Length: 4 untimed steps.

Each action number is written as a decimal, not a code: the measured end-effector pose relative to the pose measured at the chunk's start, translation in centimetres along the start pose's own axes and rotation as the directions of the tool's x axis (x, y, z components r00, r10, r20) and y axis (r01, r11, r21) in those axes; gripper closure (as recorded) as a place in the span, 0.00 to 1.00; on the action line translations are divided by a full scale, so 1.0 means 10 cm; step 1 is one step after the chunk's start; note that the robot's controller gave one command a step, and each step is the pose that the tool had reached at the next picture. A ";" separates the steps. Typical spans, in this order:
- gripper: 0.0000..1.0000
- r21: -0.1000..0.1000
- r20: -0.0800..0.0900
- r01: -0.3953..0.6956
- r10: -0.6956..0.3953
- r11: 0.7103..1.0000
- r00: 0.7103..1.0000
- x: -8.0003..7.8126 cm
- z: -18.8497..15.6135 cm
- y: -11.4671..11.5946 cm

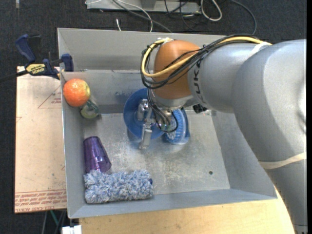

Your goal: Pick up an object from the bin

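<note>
I am looking down at a dark carpeted floor (34, 13) and the grey metal bin (161, 201) sitting on a light wooden board and cardboard, and the big grey arm (253, 91) is coming in from the right across the bin's far corner. Its orange cover (170, 74) (ringed by a loop of yellow and black cable (145, 62)) is hanging over the middle of the bin, and below it the gripper (146, 136) is pointing down at a round blue dish (130, 115) that is lying in the centre, toward the back wall. I cannot tell whether the gripper is open or closed, and nothing is showing as held. Just beside the dish on its right, partly under the wrist, a blue bristly thing (181, 128) is lying. In the back left corner an orange-red ball (76, 92) is sitting against the wall, touching a small greenish lump (89, 112). Along the left wall a purple cup (95, 154) is lying on its side, and a fluffy blue-and-white cloth (118, 185) is stretching along the front wall just below it.
</note>
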<state>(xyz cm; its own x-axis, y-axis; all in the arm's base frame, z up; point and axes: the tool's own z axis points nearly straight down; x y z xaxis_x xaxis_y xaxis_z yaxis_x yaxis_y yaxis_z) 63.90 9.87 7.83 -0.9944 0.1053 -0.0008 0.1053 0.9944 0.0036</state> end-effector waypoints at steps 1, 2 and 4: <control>0.00 -0.004 0.012 0.034 -0.034 0.999 0.999 -0.02 0.10 -0.05; 0.00 -0.004 -0.001 -0.005 0.005 1.000 1.000 -0.04 0.09 -0.04; 1.00 -0.003 -0.012 -0.003 0.003 1.000 1.000 -0.02 0.11 -0.04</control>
<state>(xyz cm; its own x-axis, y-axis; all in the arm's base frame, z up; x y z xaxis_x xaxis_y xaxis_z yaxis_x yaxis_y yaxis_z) 64.01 9.48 6.68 -0.9941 0.1080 0.0112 0.1081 0.9941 0.0062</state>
